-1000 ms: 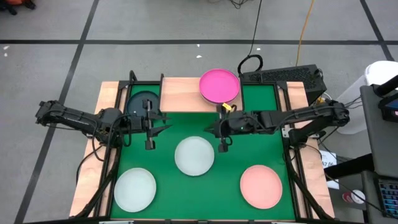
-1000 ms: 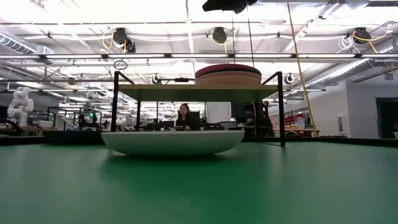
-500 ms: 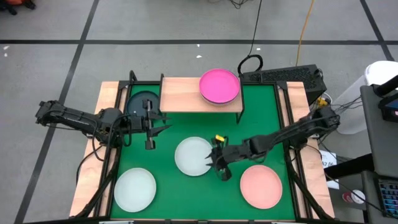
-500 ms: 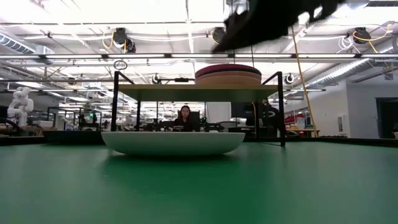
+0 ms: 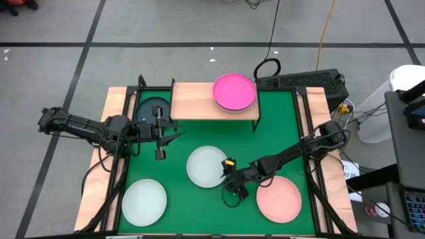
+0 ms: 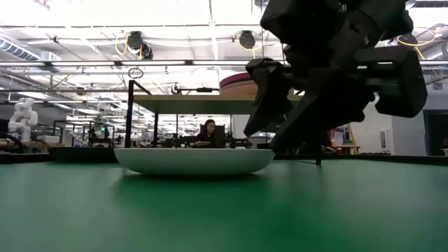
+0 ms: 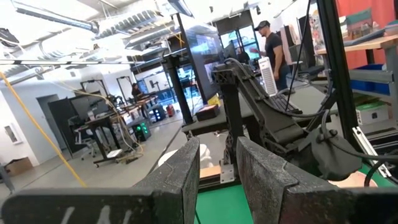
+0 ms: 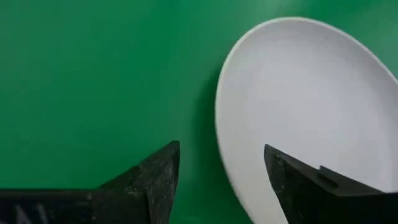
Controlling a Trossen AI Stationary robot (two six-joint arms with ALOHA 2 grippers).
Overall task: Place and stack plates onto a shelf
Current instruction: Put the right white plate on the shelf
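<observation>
High view, layout: the shelf [image 5: 199,101] stood at 12 o'clock on the green mat [image 5: 279,133] over the worktop, carrying the magenta plate [image 5: 234,91] on top of a stack at its right end.
Plates left: centre pale plate [image 5: 206,166]; mint-white plate [image 5: 143,202] at 7 o'clock; pink plate [image 5: 278,198] at 5 o'clock; dark plate [image 5: 150,108] at 10 o'clock beside the shelf.
Right hand [image 5: 230,186]: low at the centre plate's 4 o'clock edge, fingers spread apart, holding nothing; the rim lay between them in the right wrist view.
Left hand [image 5: 161,133]: waiting at 9 o'clock, part open, empty.
Handling judgement: plates look rigid, light and smooth, likely slippery; the thin raised rim is the place to pinch, one finger under, one inside.
Writing: none legible.
</observation>
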